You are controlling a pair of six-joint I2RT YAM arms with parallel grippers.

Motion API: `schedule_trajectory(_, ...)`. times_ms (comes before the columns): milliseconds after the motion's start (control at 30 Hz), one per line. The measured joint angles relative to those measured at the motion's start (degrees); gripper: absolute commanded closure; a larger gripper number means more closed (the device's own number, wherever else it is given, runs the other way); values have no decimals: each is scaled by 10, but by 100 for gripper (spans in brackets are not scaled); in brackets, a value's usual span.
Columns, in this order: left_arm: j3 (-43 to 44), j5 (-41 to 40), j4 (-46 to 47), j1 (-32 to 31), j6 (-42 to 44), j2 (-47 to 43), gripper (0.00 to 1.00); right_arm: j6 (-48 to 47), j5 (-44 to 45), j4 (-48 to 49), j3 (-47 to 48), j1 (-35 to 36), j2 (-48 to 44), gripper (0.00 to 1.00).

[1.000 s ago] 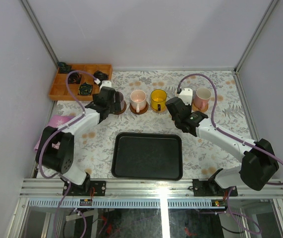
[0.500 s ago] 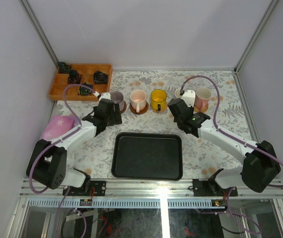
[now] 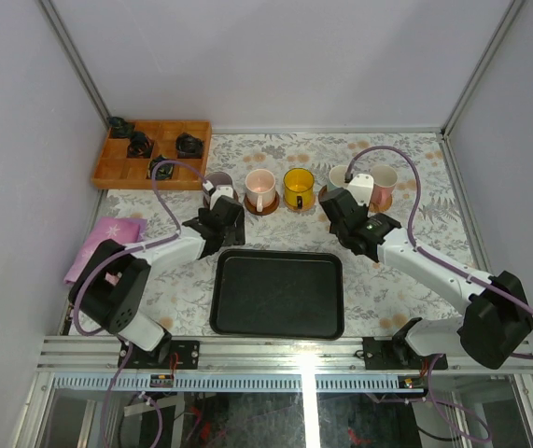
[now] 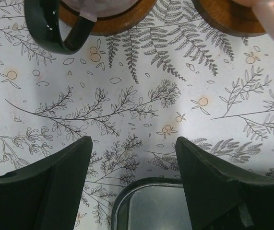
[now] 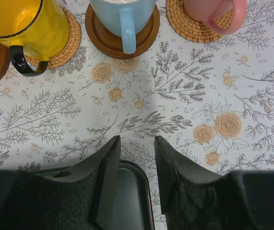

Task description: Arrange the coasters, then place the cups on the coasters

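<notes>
Five cups stand in a row on coasters at the back: mauve-grey (image 3: 219,181), white with a pink handle (image 3: 260,187), yellow (image 3: 298,185), white with a blue handle (image 3: 340,175) and pale pink (image 3: 384,180). My left gripper (image 3: 230,211) (image 4: 132,141) is open and empty, just short of the mauve-grey cup (image 4: 98,7) on its wooden coaster (image 4: 117,26). My right gripper (image 3: 332,201) (image 5: 137,139) is open, jaws fairly close together, with nothing between them. It sits short of the blue-handled cup (image 5: 122,17) on its coaster (image 5: 105,43), between the yellow cup (image 5: 24,24) and the pink cup (image 5: 211,9).
A black rectangular tray (image 3: 278,294) lies in the middle near the arms, its far corners under both grippers (image 4: 141,211). A wooden compartment box (image 3: 151,154) with small black objects sits at the back left. A pink cloth (image 3: 107,238) lies by the left wall.
My left gripper has drawn back from the mauve-grey cup toward the tray, its jaws a little narrower. My right gripper has shifted only slightly.
</notes>
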Motion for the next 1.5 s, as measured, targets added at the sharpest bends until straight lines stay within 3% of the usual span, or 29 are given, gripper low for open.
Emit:
schedule_trajectory(267, 14, -16, -8, -10, -5, 38, 30, 15, -11, -10, -4, 0, -2, 59)
schedule_trajectory(900, -15, -28, -54, -45, -54, 8, 29, 21, -15, -10, -4, 0, -2, 59)
schedule_trajectory(1267, 23, -76, -64, -46, -47, 12, 19, 19, -13, -10, -4, 0, 0, 58)
schedule_trajectory(1500, 74, -112, -70, -45, -38, -21, 9, -3, 7, -9, -4, -6, -9, 52)
